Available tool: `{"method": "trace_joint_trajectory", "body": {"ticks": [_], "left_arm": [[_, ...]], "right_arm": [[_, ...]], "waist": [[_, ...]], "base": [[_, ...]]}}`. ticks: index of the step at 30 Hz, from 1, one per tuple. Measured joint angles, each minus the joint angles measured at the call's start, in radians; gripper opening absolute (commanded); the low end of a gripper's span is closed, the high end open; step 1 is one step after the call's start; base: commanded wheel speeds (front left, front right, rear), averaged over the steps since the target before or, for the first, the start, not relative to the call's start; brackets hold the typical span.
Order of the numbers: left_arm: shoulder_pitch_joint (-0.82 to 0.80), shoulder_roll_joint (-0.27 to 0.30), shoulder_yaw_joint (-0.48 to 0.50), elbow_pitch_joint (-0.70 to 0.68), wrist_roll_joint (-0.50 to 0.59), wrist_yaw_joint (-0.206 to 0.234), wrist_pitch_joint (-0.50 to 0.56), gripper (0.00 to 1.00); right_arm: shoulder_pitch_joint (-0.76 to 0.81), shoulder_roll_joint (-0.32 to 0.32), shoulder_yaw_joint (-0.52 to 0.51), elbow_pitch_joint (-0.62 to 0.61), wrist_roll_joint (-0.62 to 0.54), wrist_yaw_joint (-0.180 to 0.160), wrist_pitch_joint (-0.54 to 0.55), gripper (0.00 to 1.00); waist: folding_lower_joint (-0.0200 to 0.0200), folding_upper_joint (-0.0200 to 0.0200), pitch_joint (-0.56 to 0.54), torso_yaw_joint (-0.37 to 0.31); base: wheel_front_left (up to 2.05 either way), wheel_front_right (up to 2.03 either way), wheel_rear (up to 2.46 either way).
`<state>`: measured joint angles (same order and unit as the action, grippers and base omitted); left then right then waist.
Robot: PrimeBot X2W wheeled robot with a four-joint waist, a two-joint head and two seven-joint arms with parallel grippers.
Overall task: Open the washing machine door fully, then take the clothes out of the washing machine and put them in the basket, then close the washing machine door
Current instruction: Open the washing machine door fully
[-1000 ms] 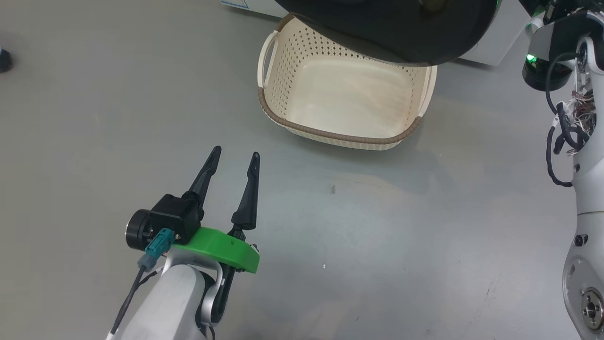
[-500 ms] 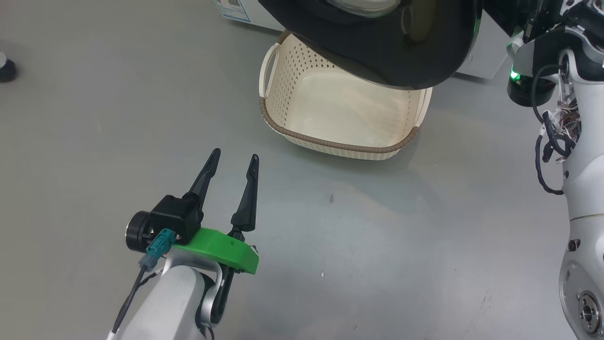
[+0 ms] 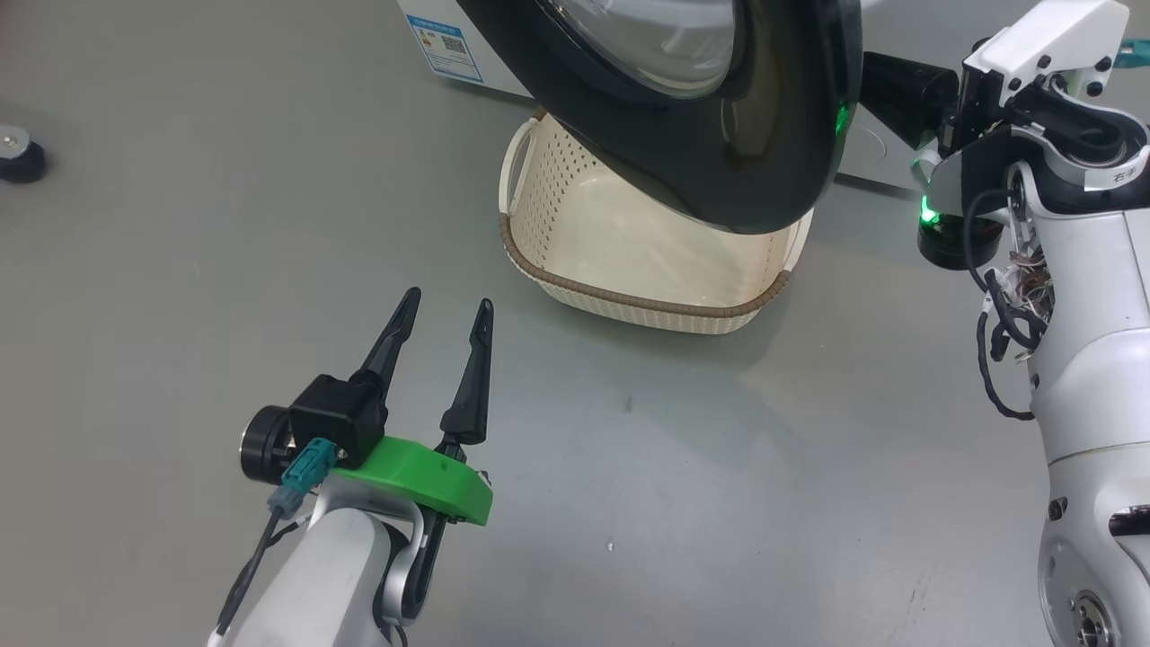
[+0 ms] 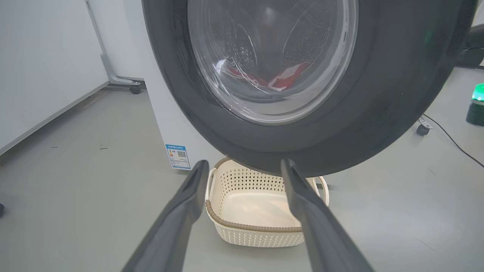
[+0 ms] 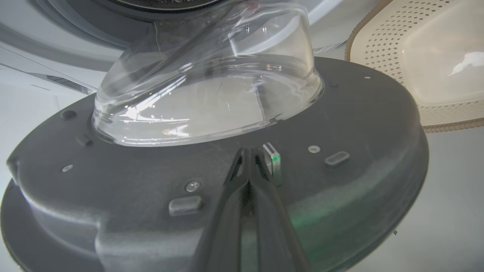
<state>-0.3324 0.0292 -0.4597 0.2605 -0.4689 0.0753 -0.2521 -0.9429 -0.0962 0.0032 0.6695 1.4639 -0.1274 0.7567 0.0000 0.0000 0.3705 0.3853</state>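
The washing machine door (image 3: 773,135) hangs part-open above the cream basket (image 3: 629,301), its black rim covering the basket's far side. My left gripper (image 3: 446,305) is open and holds nothing, high over the floor left of the basket. In the left wrist view its fingers (image 4: 244,164) point at the door (image 4: 378,94); red clothes (image 4: 280,79) show through the glass, and the white washing machine (image 4: 170,124) stands behind the basket (image 4: 249,226). My right gripper (image 5: 247,151) is shut, tips against the door's inner face (image 5: 340,124) beside the latch (image 5: 273,158).
A small black object (image 3: 20,155) lies on the grey floor at far left. My right arm (image 3: 1078,270) with loose cables fills the right side. A wheeled white frame (image 4: 134,88) stands by the wall, and a cable (image 4: 450,139) runs across the floor at right.
I have moved toward the washing machine. The door has swung further left over the basket, with the right arm following it. The left gripper has kept its pose and stayed open.
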Motion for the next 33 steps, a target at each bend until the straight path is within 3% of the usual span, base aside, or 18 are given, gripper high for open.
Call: {"method": "trace_joint_trajectory", "body": {"ticks": [22, 33], "left_arm": [[0.005, 0.000, 0.004, -0.006, 0.004, 0.000, 0.000, 1.00], [0.010, 0.000, 0.002, -0.006, 0.004, 0.000, 0.000, 1.00]], "right_arm": [[0.073, 0.020, 0.101, -0.038, 0.071, 0.000, 0.056, 0.00], [0.119, 0.019, 0.221, -0.083, 0.200, 0.000, 0.084, 0.00]], "waist": [[0.0000, 0.0000, -0.029, 0.004], [0.0000, 0.0000, -0.042, 0.012]], "base": [[0.00, 0.00, 0.00], [0.00, 0.00, 0.00]]}}
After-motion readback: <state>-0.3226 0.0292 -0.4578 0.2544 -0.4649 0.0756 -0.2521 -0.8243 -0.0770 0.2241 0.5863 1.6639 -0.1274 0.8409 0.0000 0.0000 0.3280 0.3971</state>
